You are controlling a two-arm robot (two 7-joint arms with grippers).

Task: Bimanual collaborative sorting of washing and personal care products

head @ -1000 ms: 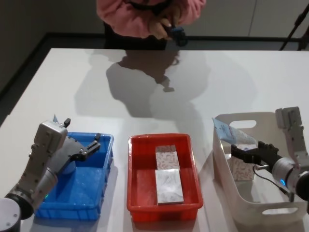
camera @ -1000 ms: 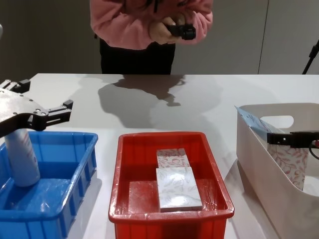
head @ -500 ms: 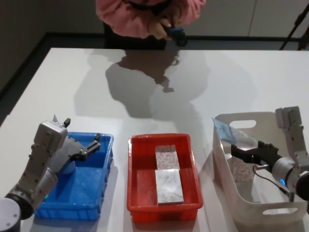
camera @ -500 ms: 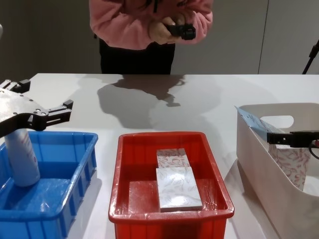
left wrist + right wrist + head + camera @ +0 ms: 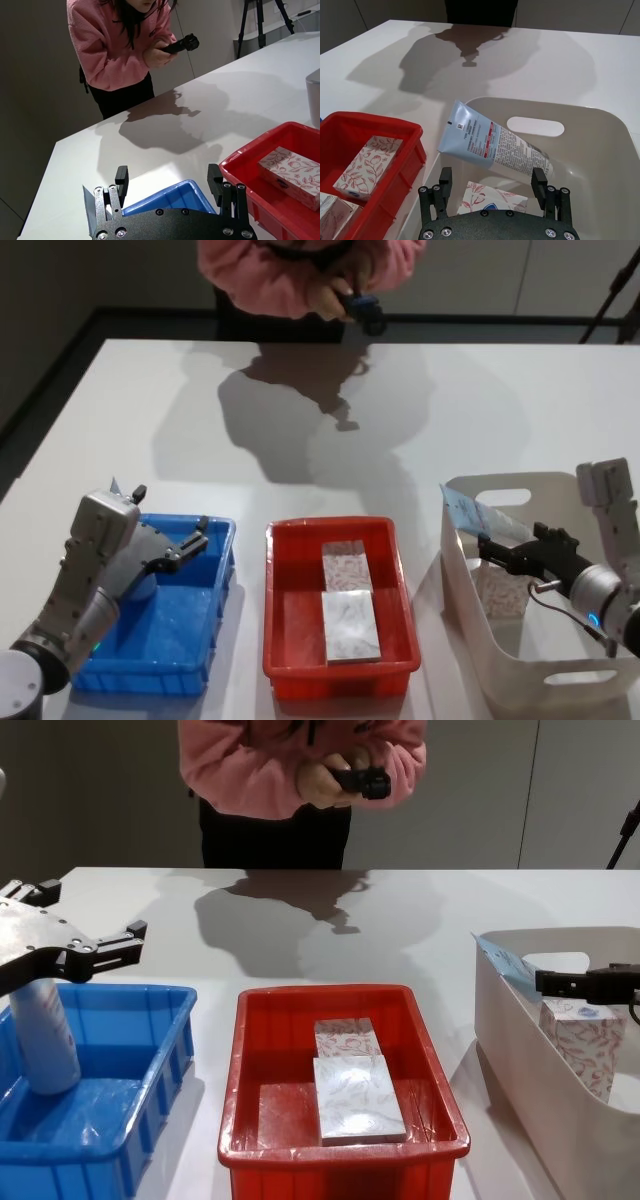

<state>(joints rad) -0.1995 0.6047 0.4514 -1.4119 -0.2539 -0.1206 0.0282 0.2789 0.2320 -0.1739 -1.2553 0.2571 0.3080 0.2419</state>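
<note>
White tub [image 5: 470,585] wall hides part of the red-leaf box [image 5: 583,1045] standing inside it; pale blue tube [image 5: 492,145] leans on the tub's far-left rim, tail sticking out. Right gripper [image 5: 492,182] hovers over the tub, fingers spread, empty. Red crate [image 5: 340,676] in the middle holds two flat leaf-pattern boxes [image 5: 348,610]. Blue crate [image 5: 150,665] on the left has the white bottle [image 5: 45,1040] upright, partly behind the left gripper [image 5: 95,945], which hangs spread and empty above the crate's far-left corner

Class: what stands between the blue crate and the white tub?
The red crate, holding two patterned boxes, as the head view shows.
</note>
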